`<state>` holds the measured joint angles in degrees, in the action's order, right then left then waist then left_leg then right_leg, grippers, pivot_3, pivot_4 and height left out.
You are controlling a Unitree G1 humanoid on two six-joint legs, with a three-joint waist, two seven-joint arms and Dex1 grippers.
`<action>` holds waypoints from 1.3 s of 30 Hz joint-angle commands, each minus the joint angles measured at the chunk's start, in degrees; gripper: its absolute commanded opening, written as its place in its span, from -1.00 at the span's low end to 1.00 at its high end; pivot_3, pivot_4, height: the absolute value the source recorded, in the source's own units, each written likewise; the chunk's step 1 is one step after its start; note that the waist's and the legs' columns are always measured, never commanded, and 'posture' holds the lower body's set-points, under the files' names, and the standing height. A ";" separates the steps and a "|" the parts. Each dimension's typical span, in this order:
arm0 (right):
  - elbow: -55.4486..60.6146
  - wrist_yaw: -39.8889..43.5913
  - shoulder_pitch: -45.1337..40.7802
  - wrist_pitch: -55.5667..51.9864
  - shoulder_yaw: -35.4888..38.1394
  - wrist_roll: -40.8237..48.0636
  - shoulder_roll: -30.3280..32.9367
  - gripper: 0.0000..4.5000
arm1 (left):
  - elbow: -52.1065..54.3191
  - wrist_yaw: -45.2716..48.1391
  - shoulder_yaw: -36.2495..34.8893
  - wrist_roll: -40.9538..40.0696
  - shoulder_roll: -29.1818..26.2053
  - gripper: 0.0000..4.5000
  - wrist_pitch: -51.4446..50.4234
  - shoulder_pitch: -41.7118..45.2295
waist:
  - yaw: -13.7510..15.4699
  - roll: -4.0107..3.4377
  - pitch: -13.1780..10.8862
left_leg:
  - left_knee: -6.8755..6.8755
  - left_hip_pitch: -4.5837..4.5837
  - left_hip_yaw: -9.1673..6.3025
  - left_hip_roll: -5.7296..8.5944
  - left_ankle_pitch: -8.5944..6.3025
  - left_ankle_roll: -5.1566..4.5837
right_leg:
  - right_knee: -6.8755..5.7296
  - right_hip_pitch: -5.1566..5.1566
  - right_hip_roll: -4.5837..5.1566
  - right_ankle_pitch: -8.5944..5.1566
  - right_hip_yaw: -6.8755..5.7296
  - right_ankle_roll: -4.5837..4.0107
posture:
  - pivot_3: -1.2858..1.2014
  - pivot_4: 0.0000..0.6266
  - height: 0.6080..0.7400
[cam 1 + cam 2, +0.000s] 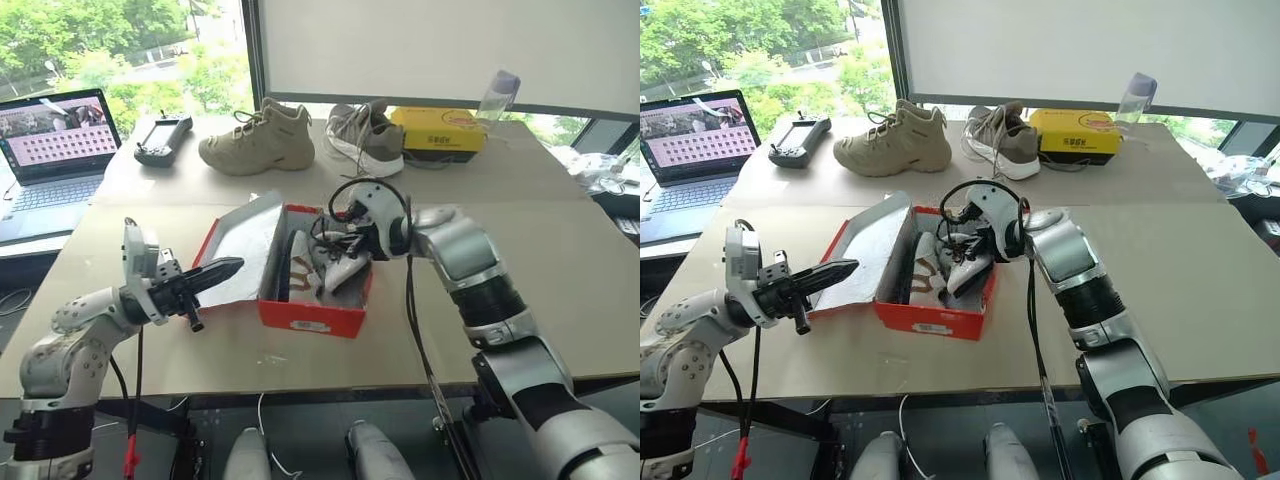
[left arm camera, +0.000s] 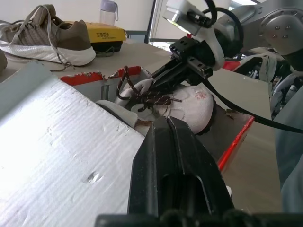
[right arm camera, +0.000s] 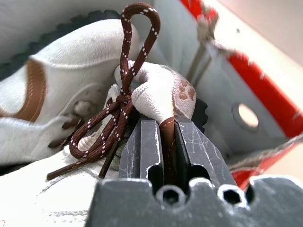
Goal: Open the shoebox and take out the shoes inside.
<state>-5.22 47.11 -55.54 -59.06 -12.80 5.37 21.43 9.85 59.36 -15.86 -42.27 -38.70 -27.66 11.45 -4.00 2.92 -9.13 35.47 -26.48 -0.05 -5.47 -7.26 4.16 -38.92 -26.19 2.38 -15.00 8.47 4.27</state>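
Closest to the viewer, the left hand [image 1: 228,268] hovered with fingers pressed together, just beside the raised lid of the red shoebox [image 1: 310,315] at the counter's [image 1: 560,260] front centre. Inside the box, the right hand [image 3: 163,130] pinched the tongue of one of the white shoes [image 1: 345,268].

The shoebox [image 1: 312,318] stands open, its lid [image 1: 243,245] leaning out on the robot's left and walling that side; the right gripper [image 3: 161,137], pinched on a shoe's [image 1: 345,270] tongue, crowds the box mouth; bare table [image 1: 560,250] lies right of the box; a boot [image 1: 258,138], a sneaker [image 1: 368,137] and a yellow box [image 1: 440,130] line the far edge.
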 commanded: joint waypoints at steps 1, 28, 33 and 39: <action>6.25 0.20 -2.68 -1.61 4.46 3.90 1.54 -0.99 | 0.11 0.31 -0.35 -0.22 0.00 -1.00 0.91 1.17 | 0.01 0.00 0.00 | -0.10 0.00 0.00 0.00 0.00 0.00 | 0.03 -0.01 0.00 -0.01 0.00 0.01 | 0.03 -0.52 0.16; -6.06 -27.92 1.90 24.02 35.87 8.82 3.91 -0.99 | 5.88 -0.82 -1.33 -6.01 -1.26 -1.00 -2.81 4.08 | 0.45 -0.07 -0.09 | -0.21 0.02 -0.01 0.00 0.02 -0.01 | 0.05 0.04 0.00 -0.04 -0.04 0.03 | 0.03 -0.52 0.16; -12.21 -32.00 8.22 30.73 33.72 4.02 7.50 -0.99 | 5.53 -0.71 -1.11 -5.93 -1.60 -1.00 -2.76 4.63 | 1.06 -0.14 -0.12 | -0.23 0.02 0.01 0.01 0.02 -0.01 | 0.20 0.09 0.00 -0.06 -0.01 0.06 | 0.03 -0.52 0.16; -15.38 -32.35 15.42 32.03 30.70 2.59 6.49 -0.99 | 5.00 -0.30 -0.58 -5.68 -1.79 -1.00 -2.79 5.45 | -0.42 -0.30 -0.23 | -0.34 0.08 0.01 0.01 0.03 -0.03 | 0.18 0.09 -0.01 -0.04 0.04 0.08 | 0.03 -0.52 0.16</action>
<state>-22.22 14.57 -39.69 -29.43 18.52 7.83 28.05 13.74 58.62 -16.05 -47.36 -39.81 -30.48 15.87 -4.42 2.62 -9.36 35.13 -26.39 -0.05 -5.46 -7.22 4.13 -38.76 -26.09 2.38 -15.04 8.51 4.34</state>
